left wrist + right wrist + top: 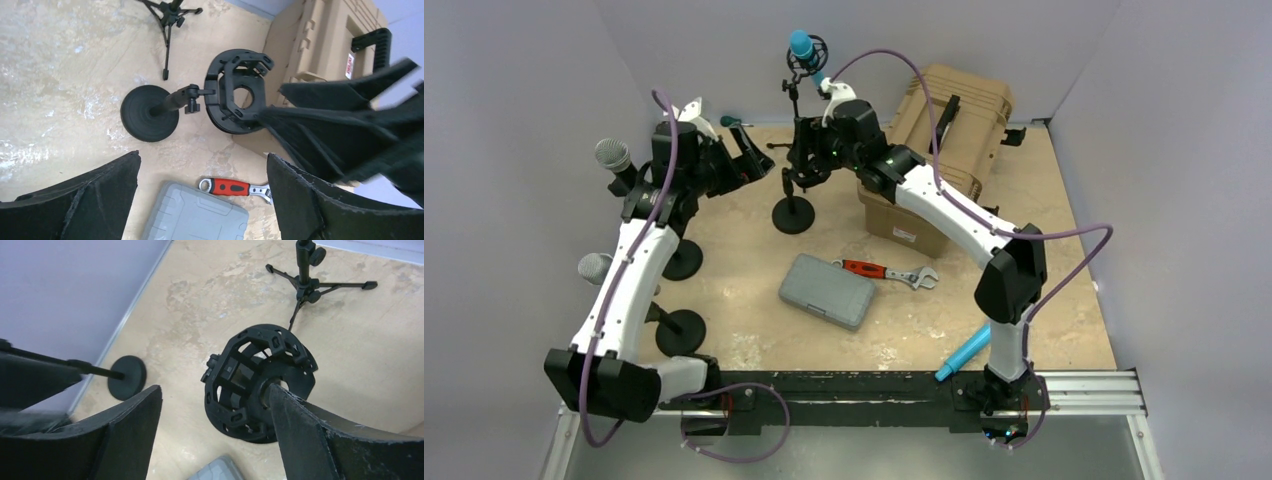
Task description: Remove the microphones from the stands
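Note:
A black stand with a round base (793, 214) carries a ring-shaped shock mount (237, 90) tilted on its side, and the mount's centre hole holds nothing. My right gripper (215, 430) is open, with its right finger (310, 435) against the mount's rim (257, 382). My left gripper (202, 195) hangs open to the left of the mount, high over the table, with nothing between its fingers. A blue-headed microphone (801, 45) sits in a mount on a tripod stand at the back. Two silver-headed microphones (611, 155) (594, 267) stand on stands at the left.
A grey plastic case (827, 291) and a red-handled wrench (884, 272) lie mid-table. A tan hard case (944, 130) fills the back right. A cyan tube-shaped object (964, 355) lies by the right arm's base. The tripod's legs (305, 285) spread just behind the mount.

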Action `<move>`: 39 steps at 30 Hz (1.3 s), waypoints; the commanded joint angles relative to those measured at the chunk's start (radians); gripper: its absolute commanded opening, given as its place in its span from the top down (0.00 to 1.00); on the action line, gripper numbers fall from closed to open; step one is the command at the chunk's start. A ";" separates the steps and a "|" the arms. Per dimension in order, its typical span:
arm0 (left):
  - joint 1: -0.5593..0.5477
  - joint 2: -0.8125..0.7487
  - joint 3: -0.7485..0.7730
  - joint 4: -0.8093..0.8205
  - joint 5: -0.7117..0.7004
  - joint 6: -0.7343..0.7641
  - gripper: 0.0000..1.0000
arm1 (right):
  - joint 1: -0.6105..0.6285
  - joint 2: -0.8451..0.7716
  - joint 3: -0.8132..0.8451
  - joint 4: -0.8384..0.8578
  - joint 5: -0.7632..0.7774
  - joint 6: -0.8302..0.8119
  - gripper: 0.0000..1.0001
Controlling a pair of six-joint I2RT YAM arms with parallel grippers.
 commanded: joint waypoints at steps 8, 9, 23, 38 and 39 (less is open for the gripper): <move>-0.054 -0.166 -0.002 0.041 -0.151 0.125 0.06 | 0.128 0.179 0.313 -0.200 0.393 -0.182 0.31; -0.054 -0.173 -0.006 0.042 -0.158 0.127 0.06 | 0.137 0.195 0.329 -0.218 0.436 -0.187 0.31; -0.054 -0.216 -0.040 0.061 -0.243 0.129 0.08 | 0.246 0.351 0.487 -0.314 0.722 -0.329 0.50; -0.054 -0.227 -0.046 0.069 -0.246 0.131 0.09 | 0.253 0.308 0.486 -0.322 0.578 -0.419 0.47; -0.054 -0.226 -0.048 0.072 -0.246 0.131 0.09 | 0.253 0.320 0.493 -0.327 0.579 -0.435 0.48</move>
